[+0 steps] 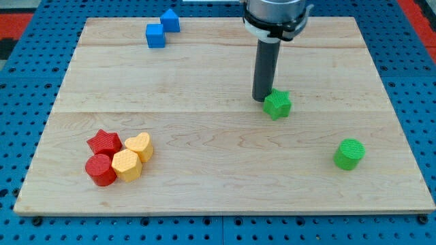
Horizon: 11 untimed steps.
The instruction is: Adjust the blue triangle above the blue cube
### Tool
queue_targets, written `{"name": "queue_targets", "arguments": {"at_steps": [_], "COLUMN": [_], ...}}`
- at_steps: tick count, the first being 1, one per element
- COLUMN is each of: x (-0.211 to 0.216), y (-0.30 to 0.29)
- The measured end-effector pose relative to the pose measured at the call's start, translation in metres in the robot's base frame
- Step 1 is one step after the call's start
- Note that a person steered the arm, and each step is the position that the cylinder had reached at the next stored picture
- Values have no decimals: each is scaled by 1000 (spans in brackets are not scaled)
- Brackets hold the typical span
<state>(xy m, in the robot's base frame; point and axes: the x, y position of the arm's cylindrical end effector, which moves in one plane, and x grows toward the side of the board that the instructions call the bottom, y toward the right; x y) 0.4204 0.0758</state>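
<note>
The blue cube (155,35) sits near the board's top edge, left of centre. The blue triangle (169,20) lies just up and to the right of it, touching or nearly touching. My tip (261,99) rests on the board right of centre, far to the right of and below both blue blocks. It stands right against the left side of a green star (277,104).
A green cylinder (349,154) stands at the lower right. A cluster at the lower left holds a red star (104,142), a red cylinder (101,169), a yellow heart (139,145) and a yellow hexagon (127,165). The wooden board (218,184) ends on a blue pegboard.
</note>
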Motion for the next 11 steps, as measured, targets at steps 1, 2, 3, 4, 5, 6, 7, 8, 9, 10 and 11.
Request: {"name": "queue_targets", "arguments": {"at_steps": [1,2,3,4,5,6,7,8,9,10,11], "x": [29,50,60,15,-83,-144,-167,-171,-209,-228,-227], "y": [31,60,74,53,34,-15,-83,-131,-134,-134,-145]}}
